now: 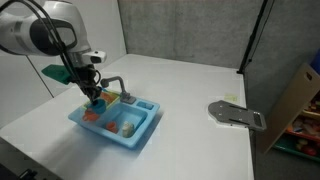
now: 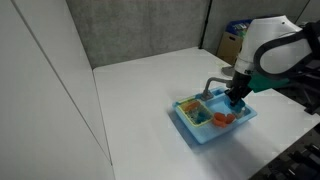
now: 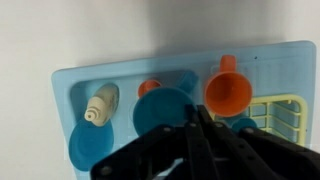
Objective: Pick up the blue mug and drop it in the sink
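I am gripping the blue mug (image 3: 160,108) in my closed pincer (image 3: 195,113), aiming to release it squarely over the sink (image 3: 62,85).

- sink (image 1: 142,133) (image 2: 198,134): 1, light blue, mid-frame in both exterior views
- faucet (image 1: 113,84): 1, grey, at upper edge of sink
- yellow rack (image 3: 288,112): 1, right edge of wrist view
- orange cup (image 3: 228,92): 1, upper right of centre
- small orange piece (image 3: 150,87): 1, upper centre
- cream piece (image 3: 101,105): 1, left of centre
- blue mug (image 3: 165,108): 1, centre
- blue disc (image 3: 88,146): 1, lower left
- another blue round bit beside rack: partly hidden, not counted
- grey flat part (image 1: 236,114): 1, right of frame
- arm (image 1: 40,35): 1
- gripper (image 1: 94,98): 1
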You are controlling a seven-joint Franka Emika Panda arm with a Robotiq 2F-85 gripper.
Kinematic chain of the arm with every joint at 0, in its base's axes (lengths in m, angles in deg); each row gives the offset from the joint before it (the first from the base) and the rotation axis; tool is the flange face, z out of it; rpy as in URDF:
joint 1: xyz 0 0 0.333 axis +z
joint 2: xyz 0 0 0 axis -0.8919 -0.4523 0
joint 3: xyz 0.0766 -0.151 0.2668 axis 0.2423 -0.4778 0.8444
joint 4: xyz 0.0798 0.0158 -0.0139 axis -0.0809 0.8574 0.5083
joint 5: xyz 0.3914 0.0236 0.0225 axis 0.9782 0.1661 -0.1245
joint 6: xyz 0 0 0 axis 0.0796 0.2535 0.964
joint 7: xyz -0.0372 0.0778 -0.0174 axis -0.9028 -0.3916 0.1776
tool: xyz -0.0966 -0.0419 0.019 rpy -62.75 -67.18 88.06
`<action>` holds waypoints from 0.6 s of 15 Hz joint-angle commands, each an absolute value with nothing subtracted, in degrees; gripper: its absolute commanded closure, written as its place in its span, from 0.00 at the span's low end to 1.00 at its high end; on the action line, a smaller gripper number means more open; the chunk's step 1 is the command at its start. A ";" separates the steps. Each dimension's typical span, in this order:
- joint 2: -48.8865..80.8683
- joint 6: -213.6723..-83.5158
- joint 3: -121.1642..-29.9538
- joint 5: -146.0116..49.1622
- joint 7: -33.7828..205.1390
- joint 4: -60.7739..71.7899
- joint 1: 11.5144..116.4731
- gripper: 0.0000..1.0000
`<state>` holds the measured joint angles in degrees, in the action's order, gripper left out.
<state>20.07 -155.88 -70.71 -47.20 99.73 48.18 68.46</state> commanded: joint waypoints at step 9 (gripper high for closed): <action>22.58 -154.32 -72.85 -43.14 95.89 48.53 63.87 0.98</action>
<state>20.98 -155.88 -72.31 -44.63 97.96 48.32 64.89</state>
